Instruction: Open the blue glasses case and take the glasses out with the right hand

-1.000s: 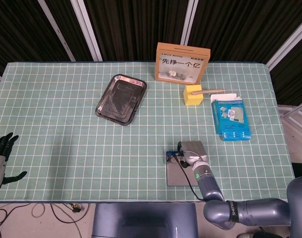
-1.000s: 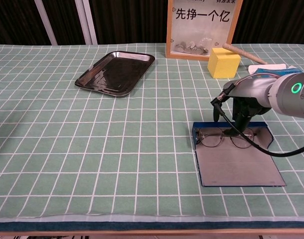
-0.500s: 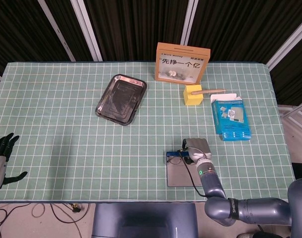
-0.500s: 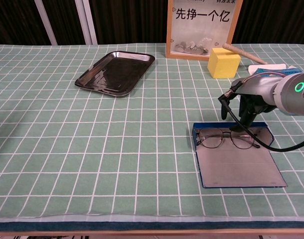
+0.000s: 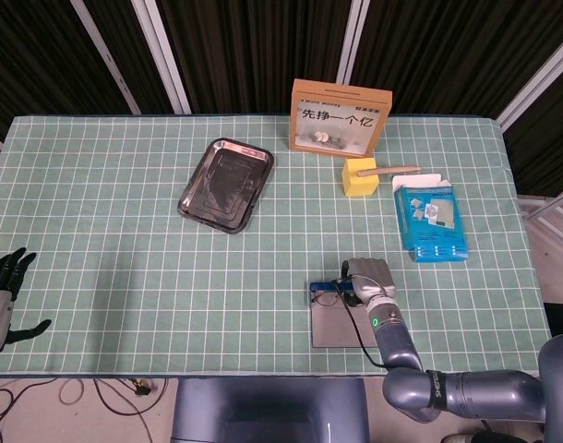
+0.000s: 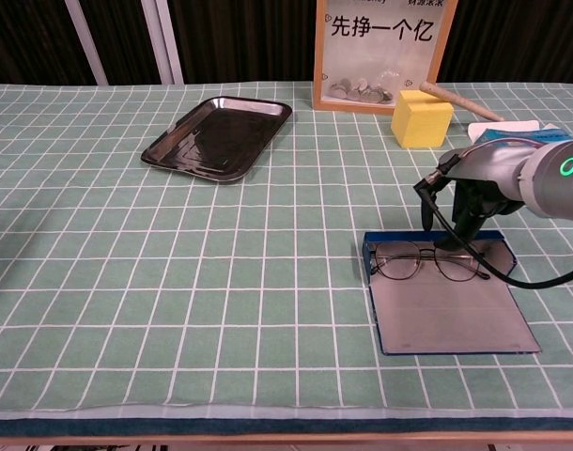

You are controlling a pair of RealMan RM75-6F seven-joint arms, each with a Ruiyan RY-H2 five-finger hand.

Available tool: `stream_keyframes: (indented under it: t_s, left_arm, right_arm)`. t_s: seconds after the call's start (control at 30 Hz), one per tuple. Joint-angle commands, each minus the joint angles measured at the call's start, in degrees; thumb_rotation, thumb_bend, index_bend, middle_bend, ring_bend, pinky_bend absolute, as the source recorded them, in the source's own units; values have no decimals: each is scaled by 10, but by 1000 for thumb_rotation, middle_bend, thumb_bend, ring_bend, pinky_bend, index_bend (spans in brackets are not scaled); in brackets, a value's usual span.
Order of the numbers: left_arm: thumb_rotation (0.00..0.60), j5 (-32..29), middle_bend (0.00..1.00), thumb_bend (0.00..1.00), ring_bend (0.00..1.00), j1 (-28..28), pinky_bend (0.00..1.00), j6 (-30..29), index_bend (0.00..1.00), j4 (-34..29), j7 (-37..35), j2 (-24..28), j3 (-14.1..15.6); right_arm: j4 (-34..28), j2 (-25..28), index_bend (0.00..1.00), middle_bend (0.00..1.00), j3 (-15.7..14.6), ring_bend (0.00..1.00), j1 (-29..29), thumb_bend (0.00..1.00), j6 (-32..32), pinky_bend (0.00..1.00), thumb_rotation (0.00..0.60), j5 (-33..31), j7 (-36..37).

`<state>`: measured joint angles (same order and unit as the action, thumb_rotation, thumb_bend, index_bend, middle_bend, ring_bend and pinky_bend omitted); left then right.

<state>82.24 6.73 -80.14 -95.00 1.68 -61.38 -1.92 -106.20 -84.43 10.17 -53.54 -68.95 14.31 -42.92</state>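
Observation:
The blue glasses case point(image 6: 451, 315) lies open and flat near the table's front right edge, and the head view shows its case point(image 5: 332, 325) below my wrist. Thin-framed glasses point(image 6: 425, 260) lie folded out across its far end, and are partly hidden in the head view as the glasses point(image 5: 326, 292). My right hand point(image 6: 467, 207) hangs over the far right of the case, its dark fingers pointing down to the right lens. Whether they pinch the frame is hidden. From above, the grey back and some dark fingers of the right hand point(image 5: 365, 277) show. My left hand point(image 5: 0, 295) stays off the table's left front corner, fingers spread, holding nothing.
A black metal tray point(image 6: 219, 136) sits at the back left of centre. A wooden framed sign point(image 5: 341, 116) stands at the back, with a yellow block point(image 6: 422, 118) and a wooden stick in front of it. A blue box point(image 5: 432, 221) lies right of the case.
My right hand has drifted slightly right and back over the case's far end. The glasses have shifted a touch. The left hand has not moved.

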Motion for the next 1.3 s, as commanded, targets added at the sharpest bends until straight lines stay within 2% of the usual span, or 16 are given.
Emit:
stream_keyframes:
  t_s: [0.03, 0.6, 1.3]
  left_arm:
    - [600, 0, 0, 68, 0, 0, 0, 0, 0, 0, 0, 0, 0]
    - [600, -1, 0, 68, 0, 0, 0, 1, 0, 0, 1, 0, 0]
    - [600, -1, 0, 68, 0, 0, 0, 1, 0, 1, 2, 0, 0]
  right_arm:
    - [2, -1, 471, 983, 0, 988, 2, 388, 1, 1000, 600, 1, 2]
    - [20, -10, 483, 983, 2, 988, 15, 397, 5, 1000, 600, 10, 14]
    - [31, -17, 488, 983, 4, 988, 21, 465, 14, 1000, 600, 4, 14]
